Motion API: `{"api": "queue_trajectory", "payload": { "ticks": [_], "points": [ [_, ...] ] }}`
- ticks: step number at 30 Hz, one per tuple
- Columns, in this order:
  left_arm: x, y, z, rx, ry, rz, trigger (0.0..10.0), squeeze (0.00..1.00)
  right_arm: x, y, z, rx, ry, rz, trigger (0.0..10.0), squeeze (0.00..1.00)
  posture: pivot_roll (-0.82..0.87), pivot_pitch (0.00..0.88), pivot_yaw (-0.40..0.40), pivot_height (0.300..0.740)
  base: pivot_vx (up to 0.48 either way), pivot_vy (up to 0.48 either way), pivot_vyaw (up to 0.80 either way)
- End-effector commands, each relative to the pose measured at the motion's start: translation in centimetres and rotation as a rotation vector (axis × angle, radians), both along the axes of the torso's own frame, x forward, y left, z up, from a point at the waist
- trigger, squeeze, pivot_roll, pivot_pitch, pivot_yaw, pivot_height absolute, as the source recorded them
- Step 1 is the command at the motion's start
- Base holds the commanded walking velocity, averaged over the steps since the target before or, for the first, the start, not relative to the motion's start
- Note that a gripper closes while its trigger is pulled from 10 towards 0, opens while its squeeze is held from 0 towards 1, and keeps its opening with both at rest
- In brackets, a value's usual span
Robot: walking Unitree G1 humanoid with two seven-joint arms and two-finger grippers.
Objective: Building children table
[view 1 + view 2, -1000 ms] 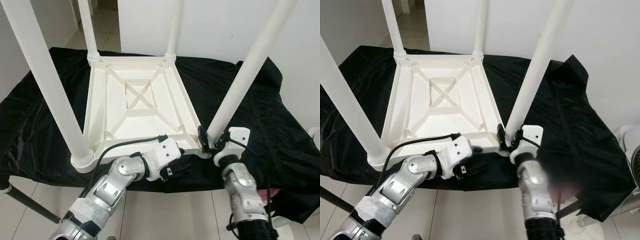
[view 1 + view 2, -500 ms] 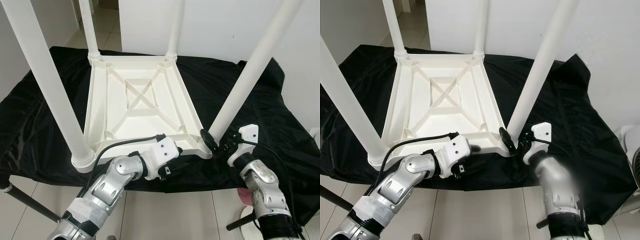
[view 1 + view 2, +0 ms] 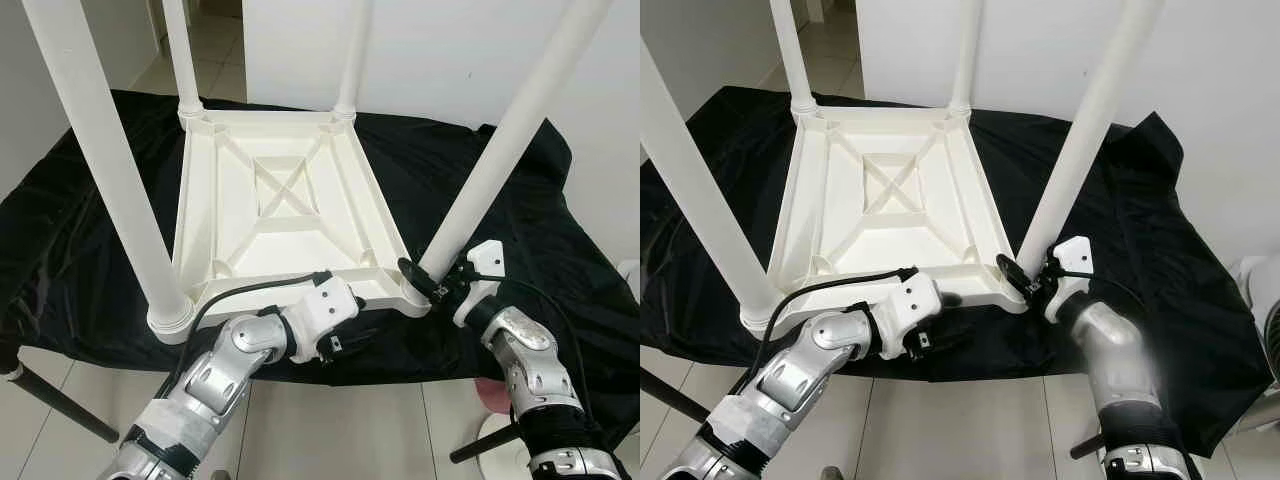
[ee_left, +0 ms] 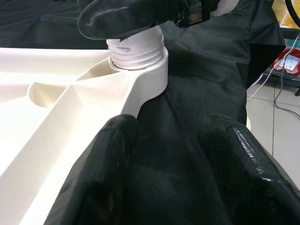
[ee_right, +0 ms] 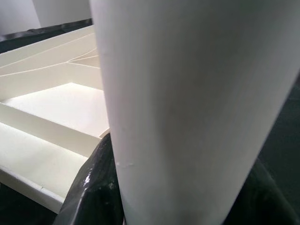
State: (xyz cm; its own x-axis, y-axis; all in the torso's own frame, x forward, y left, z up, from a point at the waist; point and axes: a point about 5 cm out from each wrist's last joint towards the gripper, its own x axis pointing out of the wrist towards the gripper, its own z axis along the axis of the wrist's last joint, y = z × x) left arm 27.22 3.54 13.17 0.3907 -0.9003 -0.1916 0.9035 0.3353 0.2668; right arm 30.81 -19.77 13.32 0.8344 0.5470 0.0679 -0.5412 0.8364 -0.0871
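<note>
Gripping the near-right leg at its socket, the right gripper holds it upright; the left gripper, parted and empty, rests beside the table's near edge.

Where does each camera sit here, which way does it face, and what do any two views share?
Eye views: on the head, facing down at the upturned table; both arms show.
Left wrist view: along the left end effector, its fingers by the table edge.
Right wrist view: against the leg that the right end effector clamps.
Shared: the left wrist and eye views both show that leg's socket.
</note>
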Motion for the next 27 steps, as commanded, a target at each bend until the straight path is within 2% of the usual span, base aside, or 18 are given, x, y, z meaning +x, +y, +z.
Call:
{"api": "queue_trajectory", "payload": {
  "ticks": [1, 9, 11, 12, 13, 16, 19, 20, 25, 27],
  "points": [
    [-0.1, -0.2, -0.1, 0.007, -0.003, 0.003, 10.0, 0.00, -0.6, 0.1, -1.2, 0.011, 0.044, 0.018, 10.0, 0.00, -0.01, 0.025, -0.083, 0.740, 0.000, 0.000, 0.00],
    [0.0, -0.4, 0.0, 0.007, -0.012, -0.001, 10.0, 0.00, -1.0, 0.6, -0.9, 0.077, 0.037, -0.056, 10.0, 0.00, -0.02, 0.020, -0.082, 0.740, 0.000, 0.000, 0.00],
    [0.1, -0.4, -0.1, 0.010, -0.017, 0.001, 10.0, 0.00, -1.0, 1.0, -0.8, 0.087, 0.041, -0.148, 10.0, 0.00, -0.03, 0.019, -0.080, 0.740, 0.000, 0.000, 0.00],
    [0.1, -0.4, -0.1, 0.010, -0.017, 0.001, 10.0, 0.00, -1.0, 1.0, -0.8, 0.087, 0.041, -0.148, 10.0, 0.00, -0.03, 0.019, -0.080, 0.740, 0.000, 0.000, 0.00],
    [0.2, -0.4, -0.1, 0.011, -0.017, 0.000, 10.0, 0.00, -1.1, 1.4, -0.8, 0.107, 0.042, -0.247, 10.0, 0.00, -0.03, 0.019, -0.079, 0.740, 0.000, 0.000, 0.00],
    [0.1, -0.4, -0.1, 0.011, -0.017, 0.000, 10.0, 0.00, -1.1, 1.5, -0.8, 0.118, 0.044, -0.280, 10.0, 0.00, -0.04, 0.019, -0.078, 0.740, 0.000, 0.000, 0.00],
    [0.2, -0.4, -0.1, 0.014, -0.016, -0.003, 10.0, 0.00, -1.5, 2.3, -1.4, 0.171, 0.084, -0.479, 10.0, 0.00, -0.04, 0.019, -0.074, 0.740, 0.000, 0.000, 0.00],
    [0.2, -0.4, -0.1, 0.014, -0.016, -0.003, 10.0, 0.00, -1.5, 2.3, -1.4, 0.171, 0.084, -0.479, 10.0, 0.00, -0.04, 0.019, -0.074, 0.740, 0.000, 0.000, 0.00],
    [0.2, -0.3, -0.2, 0.018, -0.014, -0.008, 10.0, 0.00, -2.3, 3.5, -2.4, 0.255, 0.132, -0.710, 10.0, 0.00, -0.03, 0.011, -0.071, 0.740, 0.000, 0.000, 0.00],
    [0.2, -0.2, -0.3, 0.019, -0.014, -0.008, 10.0, 0.00, -2.3, 3.6, -2.5, 0.261, 0.144, -0.736, 10.0, 0.00, -0.03, 0.011, -0.071, 0.740, 0.000, 0.000, 0.00]
  ]
}}
